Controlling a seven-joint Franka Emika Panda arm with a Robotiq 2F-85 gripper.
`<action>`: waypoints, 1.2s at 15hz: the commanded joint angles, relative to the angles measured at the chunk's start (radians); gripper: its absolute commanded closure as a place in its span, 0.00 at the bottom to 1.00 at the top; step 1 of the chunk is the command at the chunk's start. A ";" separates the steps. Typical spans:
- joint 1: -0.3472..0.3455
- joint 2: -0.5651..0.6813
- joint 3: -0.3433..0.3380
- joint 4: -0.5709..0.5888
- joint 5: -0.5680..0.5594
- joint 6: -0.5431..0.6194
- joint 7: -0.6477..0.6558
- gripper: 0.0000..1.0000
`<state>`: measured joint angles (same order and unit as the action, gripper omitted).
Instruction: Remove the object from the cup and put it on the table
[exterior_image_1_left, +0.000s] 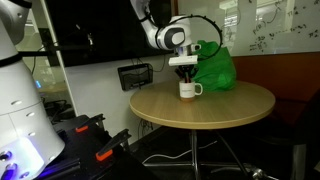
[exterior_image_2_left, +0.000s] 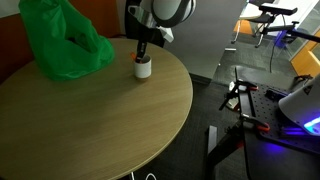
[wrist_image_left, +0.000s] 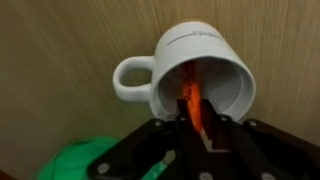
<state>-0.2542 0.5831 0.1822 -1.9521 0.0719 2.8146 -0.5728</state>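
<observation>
The white mug (exterior_image_1_left: 188, 90) stands on the round tan table (exterior_image_1_left: 215, 108) near its far edge, next to the green bag; it also shows in an exterior view (exterior_image_2_left: 143, 68). My gripper (exterior_image_1_left: 183, 70) hangs straight above the mug, fingertips at its mouth (exterior_image_2_left: 142, 50). In the wrist view the mug (wrist_image_left: 210, 55) lies just ahead with its handle to the left. The orange-red stick (wrist_image_left: 191, 103) rises out of the mug between my fingers (wrist_image_left: 193, 122), which are closed on it.
A large green bag (exterior_image_1_left: 212, 68) sits right beside the mug, also in an exterior view (exterior_image_2_left: 62, 42) and at the wrist view's lower left (wrist_image_left: 80, 160). A wall stands behind the table. Dark equipment lies on the floor (exterior_image_2_left: 245, 100).
</observation>
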 joint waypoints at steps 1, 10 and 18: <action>-0.044 -0.081 0.042 -0.043 -0.019 -0.019 -0.051 0.95; -0.095 -0.276 0.165 -0.128 0.144 -0.237 -0.296 0.95; 0.146 -0.222 0.025 -0.234 -0.018 -0.298 -0.215 0.95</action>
<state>-0.1817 0.3462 0.2536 -2.1697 0.1235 2.5006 -0.8318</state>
